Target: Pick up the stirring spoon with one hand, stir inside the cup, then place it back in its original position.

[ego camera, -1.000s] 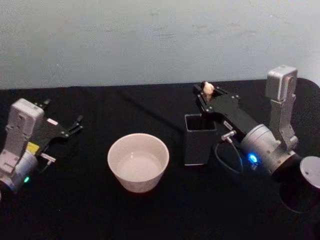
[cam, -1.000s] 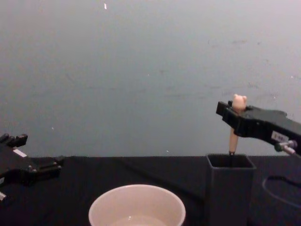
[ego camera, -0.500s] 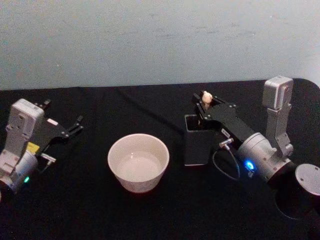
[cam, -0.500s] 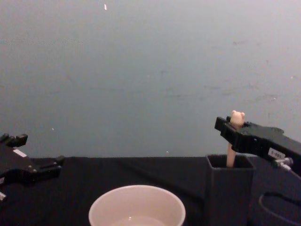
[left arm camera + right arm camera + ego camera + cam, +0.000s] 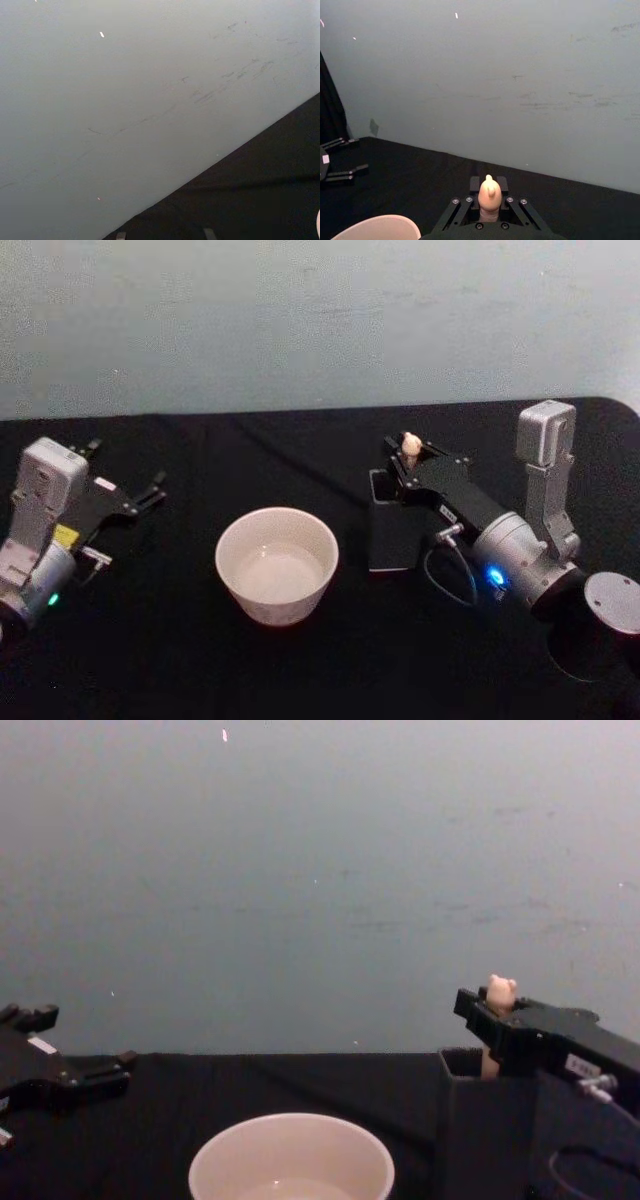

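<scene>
The stirring spoon [image 5: 411,444] stands upright in the tall dark holder [image 5: 388,530], its original position; just its cream handle and bear head [image 5: 500,990] stick out above the square mouth [image 5: 462,1062]. My right gripper [image 5: 409,458] is shut on the handle just under the bear head [image 5: 489,191], right over the holder. The wide cream cup [image 5: 277,562] sits to the holder's left, also seen low in the chest view [image 5: 291,1158]. My left gripper [image 5: 150,490] rests open at the far left, well away from the cup.
A black cloth [image 5: 200,660] covers the table, with a pale wall behind. A grey cable [image 5: 450,575] loops from the right wrist beside the holder. Bare cloth lies between the cup and the left arm.
My right gripper has lowered the spoon into the holder; the handle has sunk until just the bear head and a short bit of handle show. The left arm has not moved.
</scene>
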`<state>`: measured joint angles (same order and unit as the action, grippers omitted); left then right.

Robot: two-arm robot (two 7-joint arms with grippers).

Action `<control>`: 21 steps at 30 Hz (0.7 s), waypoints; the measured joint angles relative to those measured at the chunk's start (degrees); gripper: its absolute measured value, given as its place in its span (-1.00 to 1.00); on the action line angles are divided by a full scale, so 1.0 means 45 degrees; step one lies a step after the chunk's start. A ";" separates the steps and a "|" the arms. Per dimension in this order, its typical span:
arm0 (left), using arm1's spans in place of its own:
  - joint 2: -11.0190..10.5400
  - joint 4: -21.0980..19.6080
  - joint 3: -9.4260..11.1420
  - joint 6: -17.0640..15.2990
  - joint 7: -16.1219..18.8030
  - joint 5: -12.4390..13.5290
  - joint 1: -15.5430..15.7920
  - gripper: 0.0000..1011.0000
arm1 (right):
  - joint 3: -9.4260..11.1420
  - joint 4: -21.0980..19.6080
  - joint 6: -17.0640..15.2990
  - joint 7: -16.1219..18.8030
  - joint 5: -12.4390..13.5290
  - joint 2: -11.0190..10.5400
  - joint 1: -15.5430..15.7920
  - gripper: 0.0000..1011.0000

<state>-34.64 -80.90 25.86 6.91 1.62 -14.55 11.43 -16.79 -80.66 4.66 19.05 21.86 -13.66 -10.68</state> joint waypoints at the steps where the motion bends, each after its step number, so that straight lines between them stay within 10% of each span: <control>1: 0.0000 0.0000 0.0001 0.0000 0.0000 0.0000 0.0000 0.98 | -0.0004 0.0006 -0.0004 -0.0002 -0.0023 -0.0001 -0.0001 -0.59; 21: 0.0000 0.0000 0.0000 0.0000 0.0000 0.0000 0.0001 0.98 | -0.0008 0.0003 -0.0024 -0.0008 -0.0033 -0.0006 -0.0009 -0.36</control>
<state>-34.65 -80.90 25.86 6.91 1.62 -14.55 11.44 -16.82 -80.64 4.55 19.01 21.72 -13.69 -10.72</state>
